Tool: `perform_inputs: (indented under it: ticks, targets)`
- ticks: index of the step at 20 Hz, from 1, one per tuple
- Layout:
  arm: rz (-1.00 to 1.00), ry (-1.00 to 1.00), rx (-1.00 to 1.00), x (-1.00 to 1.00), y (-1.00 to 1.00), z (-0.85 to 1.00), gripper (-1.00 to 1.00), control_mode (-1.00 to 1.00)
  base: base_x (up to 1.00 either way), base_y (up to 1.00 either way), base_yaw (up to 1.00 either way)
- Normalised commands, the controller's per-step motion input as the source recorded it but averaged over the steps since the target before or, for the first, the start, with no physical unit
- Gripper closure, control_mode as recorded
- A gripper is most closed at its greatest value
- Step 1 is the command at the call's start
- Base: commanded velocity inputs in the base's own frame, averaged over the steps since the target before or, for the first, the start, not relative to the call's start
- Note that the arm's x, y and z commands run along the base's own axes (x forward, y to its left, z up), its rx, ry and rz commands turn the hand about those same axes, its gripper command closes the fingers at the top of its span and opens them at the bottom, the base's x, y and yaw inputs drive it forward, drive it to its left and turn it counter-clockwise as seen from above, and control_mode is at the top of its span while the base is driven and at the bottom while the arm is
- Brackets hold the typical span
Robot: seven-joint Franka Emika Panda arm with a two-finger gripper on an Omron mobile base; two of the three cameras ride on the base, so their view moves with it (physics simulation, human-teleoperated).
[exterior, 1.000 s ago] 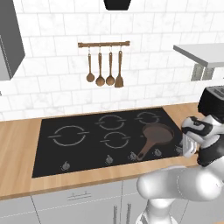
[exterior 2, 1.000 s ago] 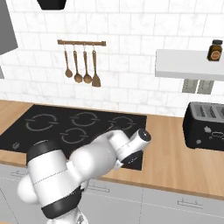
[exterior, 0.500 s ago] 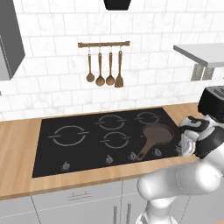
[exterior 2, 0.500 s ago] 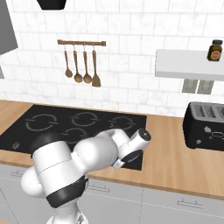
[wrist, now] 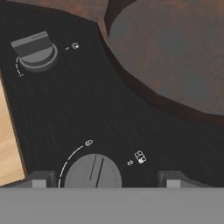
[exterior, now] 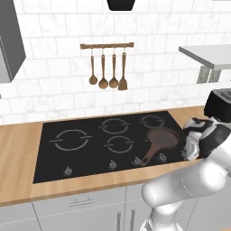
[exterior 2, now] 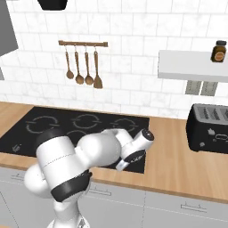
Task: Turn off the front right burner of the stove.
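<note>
The stove (exterior: 90, 153) is a black glass cooktop with silvery knobs along its front edge. A small brown skillet (exterior: 162, 137) covers the front right burner, so the zone itself is hidden. In the hand view my gripper (wrist: 107, 179) is open, its fingertips (wrist: 41, 178) standing either side of a round knob (wrist: 93, 171) without touching it. A second knob (wrist: 36, 51) lies farther off, and the skillet (wrist: 175, 52) sits just beyond. My hand (exterior: 193, 144) hangs low over the stove's front right corner.
A black toaster (exterior 2: 209, 129) stands on the wooden counter (exterior 2: 178, 164) right of the stove. Wooden utensils hang on a wall rail (exterior: 107, 67). A shelf with a jar (exterior 2: 219, 50) is above the toaster. The counter edge (wrist: 8, 144) runs beside the knob.
My hand has crept a little left and down toward the knobs at the stove's front right corner, and the arm's body has swung with it. The skillet has not moved.
</note>
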Motion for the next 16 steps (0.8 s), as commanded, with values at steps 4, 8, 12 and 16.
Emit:
perform_inputs:
  ticks: [4, 8, 12, 16]
  targets:
    - [0.0, 0.04, -0.02, 0.05, 0.0, -0.09, -1.0, -1.0, 0.0, 0.0, 0.0]
    - [0.0, 0.06, 0.0, 0.01, 0.0, -0.01, 1.0, -1.0, 0.0, 0.0, 0.0]
    - [0.0, 0.0, 0.0, 0.0, 0.0, 0.0, 1.0, -1.0, 0.0, 0.0, 0.0]
    - [-0.02, 0.01, 0.0, 0.0, 0.0, 0.0, 1.0, -1.0, 0.0, 0.0, 0.0]
